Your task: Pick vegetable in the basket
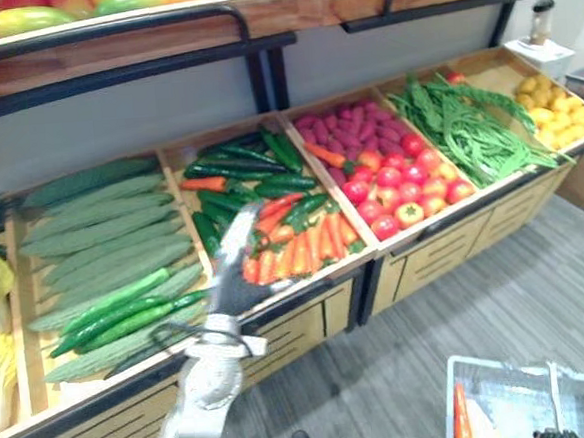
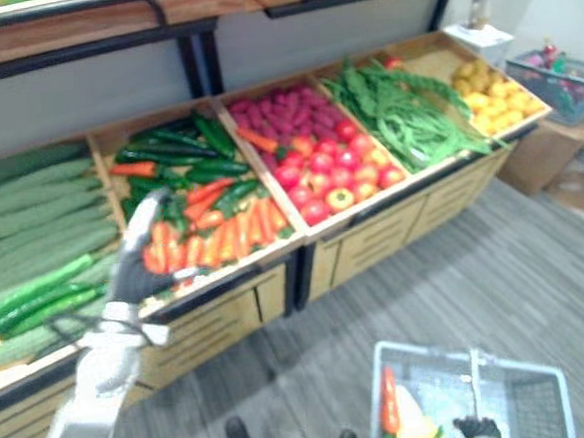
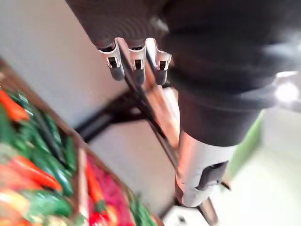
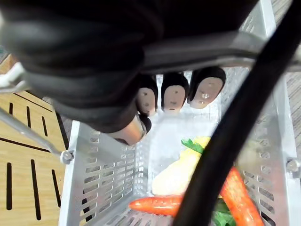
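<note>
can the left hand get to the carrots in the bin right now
Probably yes: the left robot hand hovers open just in front of the carrots, and nothing covers them or stands between the two.

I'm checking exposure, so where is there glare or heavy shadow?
Left wrist view: a glare spot beside the dark cover of the left robot hand. Right wrist view: the right robot hand is shadowed against the bright basket. Eye views: even light.

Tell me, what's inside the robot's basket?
Two orange carrots and a pale yellow vegetable with green leaves lie in the basket. The robot hand gripping its handle covers the rest.
</note>
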